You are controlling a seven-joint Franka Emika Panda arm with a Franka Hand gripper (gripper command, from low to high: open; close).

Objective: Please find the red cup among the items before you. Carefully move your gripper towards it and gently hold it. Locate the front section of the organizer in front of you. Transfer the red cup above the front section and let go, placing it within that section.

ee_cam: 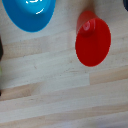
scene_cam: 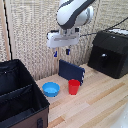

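Approach step, cup not yet grasped. The tool [scene_cam: 61, 52] hangs open and empty high above the red cup [scene_cam: 74, 86] [ee_cam: 93, 41], which stands upright mid-bench, just beside the blue bowl [scene_cam: 50, 89] [ee_cam: 31, 14] and in front of a dark blue box [scene_cam: 70, 71]. Next move, by judgement: descend straight, fingers straddling the rim. The organizer [scene_cam: 15, 91] sits at the bench's end on the exterior view's left; the bench [scene_cam: 100, 102] between holds the blue bowl.

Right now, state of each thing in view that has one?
gripper: open, empty, hanging above the table
red cup: upright on the table, mouth up, not held
blue bowl: right way up, looks empty
organizer: open top, neither compartment shows anything inside
black appliance: front looks closed
dark blue panel: stands on edge behind the cup
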